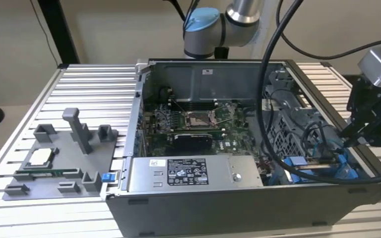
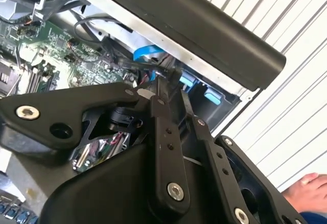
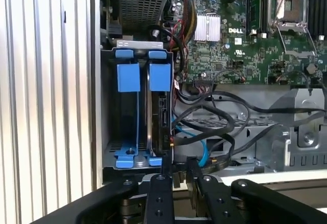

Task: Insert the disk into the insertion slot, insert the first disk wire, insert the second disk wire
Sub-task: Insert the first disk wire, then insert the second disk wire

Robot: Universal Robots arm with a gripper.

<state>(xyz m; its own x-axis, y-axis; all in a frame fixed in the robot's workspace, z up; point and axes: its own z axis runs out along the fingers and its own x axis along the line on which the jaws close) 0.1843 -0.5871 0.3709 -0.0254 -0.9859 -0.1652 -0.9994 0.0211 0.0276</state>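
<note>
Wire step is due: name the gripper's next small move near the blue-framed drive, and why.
Probably ease the gripper closer to the connector edge of the silver-grey hard drive in its blue plastic carrier. The drive already stands in the dark grey sheet-metal bay, its connector looks unplugged, and the gripper hangs just outside the bay.

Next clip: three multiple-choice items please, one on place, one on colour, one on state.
1. In the exterior view, the gripper is:
A over the tray
B at the case's side on the exterior view's right
C over the power supply

2. The carrier on the disk is:
A red
B blue
C yellow

3. The disk is:
A flat on the table
B in the slot
C held in the air

Key:
1. B, it hangs at that wall.
2. B, the first wrist view shows blue tabs.
3. B, it stands on edge inside the bay there.
</note>
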